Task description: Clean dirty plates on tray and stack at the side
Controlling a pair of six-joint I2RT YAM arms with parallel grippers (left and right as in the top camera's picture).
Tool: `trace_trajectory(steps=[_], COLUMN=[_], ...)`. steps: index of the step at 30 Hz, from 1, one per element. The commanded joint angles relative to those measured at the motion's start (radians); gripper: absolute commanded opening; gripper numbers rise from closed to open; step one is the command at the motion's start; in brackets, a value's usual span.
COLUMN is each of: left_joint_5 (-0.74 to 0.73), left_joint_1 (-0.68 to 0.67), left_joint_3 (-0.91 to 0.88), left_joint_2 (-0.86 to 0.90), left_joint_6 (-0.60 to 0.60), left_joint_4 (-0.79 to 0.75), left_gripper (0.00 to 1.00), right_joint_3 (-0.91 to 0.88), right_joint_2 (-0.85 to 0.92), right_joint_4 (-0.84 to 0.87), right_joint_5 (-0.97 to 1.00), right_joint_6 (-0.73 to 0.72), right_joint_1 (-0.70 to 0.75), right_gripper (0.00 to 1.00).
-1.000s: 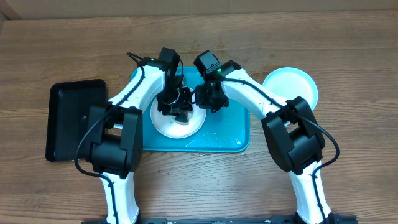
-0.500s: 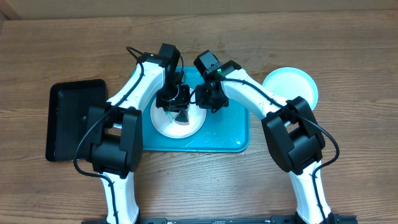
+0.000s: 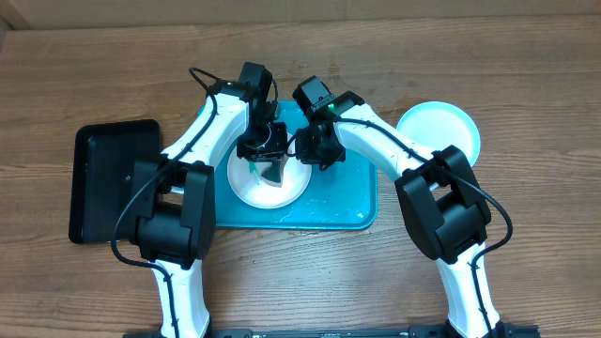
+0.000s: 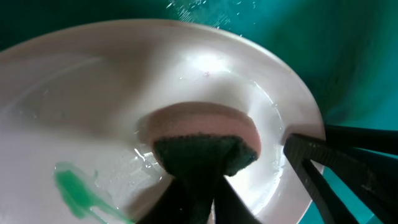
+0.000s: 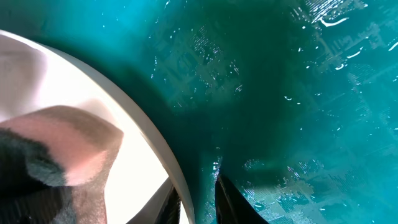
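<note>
A white plate (image 3: 286,191) lies on the teal tray (image 3: 347,202). My left gripper (image 3: 266,155) (image 4: 199,190) is over the plate, shut on a pink sponge (image 4: 205,130) with a dark green scouring face. The sponge rests on the wet plate (image 4: 93,93), and a teal-green smear (image 4: 74,186) lies to its left. My right gripper (image 3: 310,150) (image 5: 198,199) is part open around the plate's right rim (image 5: 134,115), one finger inside and one outside over the tray (image 5: 280,93). A light blue plate (image 3: 437,131) sits on the table to the right of the tray.
A smaller black tray (image 3: 113,178) lies on the wooden table left of the teal one. Both arms crowd the middle of the teal tray. Water drops cover the tray's floor (image 5: 323,50). My right gripper's fingers (image 4: 336,168) show at the plate's edge in the left wrist view.
My left gripper has closed on the sponge and shifted slightly toward the plate's far side. The right gripper has stayed part open around the rim without moving.
</note>
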State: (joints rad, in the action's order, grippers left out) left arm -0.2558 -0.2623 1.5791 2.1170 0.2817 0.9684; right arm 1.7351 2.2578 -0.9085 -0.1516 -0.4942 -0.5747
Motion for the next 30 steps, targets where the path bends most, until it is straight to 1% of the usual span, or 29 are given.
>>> trace_trajectory(steps=[1,4,7,10,12,13,15,17,19,21,23,26,28,30], left_joint_5=[0.005,0.066,0.270,0.512,0.614,0.649,0.673,0.652,0.563,0.407,0.196,0.013,-0.051,-0.060], left_joint_1=[0.000,0.000,0.000,0.000,0.001,0.002,0.005,0.006,0.006,0.006,0.006,-0.006,-0.021,-0.036], left_joint_3=[-0.007,-0.007,-0.007,-0.007,-0.006,-0.006,-0.005,0.004,0.012,0.014,0.013,0.011,0.011,0.011], left_joint_2=[0.005,0.005,0.005,0.005,0.005,0.005,0.005,0.005,0.004,0.003,0.004,0.005,0.005,0.005], left_joint_6=[0.006,0.006,0.025,0.094,0.131,0.148,0.154,0.165,0.168,0.167,0.149,0.141,0.139,0.107], left_joint_4=[0.022,0.055,0.090,0.115,0.119,0.116,0.100,0.085,0.068,0.041,0.006,-0.026,-0.027,-0.010], left_gripper=[0.04,0.04,0.04,0.04,0.04,0.04,0.04,0.04,0.04,0.04,0.04,0.04,0.04,0.04], right_joint_3=[-0.014,-0.014,-0.014,-0.014,-0.014,-0.014,-0.014,-0.014,-0.014,-0.014,-0.014,-0.014,-0.014,-0.014], right_joint_2=[-0.006,-0.006,-0.006,-0.006,-0.006,-0.006,-0.006,-0.006,-0.006,-0.006,-0.006,-0.006,-0.006,-0.006], right_joint_4=[-0.006,-0.010,-0.019,-0.021,-0.021,-0.021,-0.022,-0.021,-0.021,-0.020,-0.019,-0.020,-0.021,-0.020], right_joint_5=[0.019,0.020,0.020,0.020,0.020,0.020,0.020,0.020,0.020,0.020,0.020,0.020,0.020,0.020], right_joint_6=[-0.003,-0.003,-0.003,-0.003,-0.003,-0.003,-0.003,-0.003,-0.003,-0.003,-0.004,-0.004,-0.003,-0.003], right_joint_1=[0.008,0.008,0.008,0.008,0.008,0.008,0.008,0.008,0.008,0.008,0.008,0.008,0.008,0.008], right_gripper=[0.21,0.21,0.21,0.21,0.21,0.21,0.21,0.21,0.21,0.21,0.21,0.21,0.21,0.21])
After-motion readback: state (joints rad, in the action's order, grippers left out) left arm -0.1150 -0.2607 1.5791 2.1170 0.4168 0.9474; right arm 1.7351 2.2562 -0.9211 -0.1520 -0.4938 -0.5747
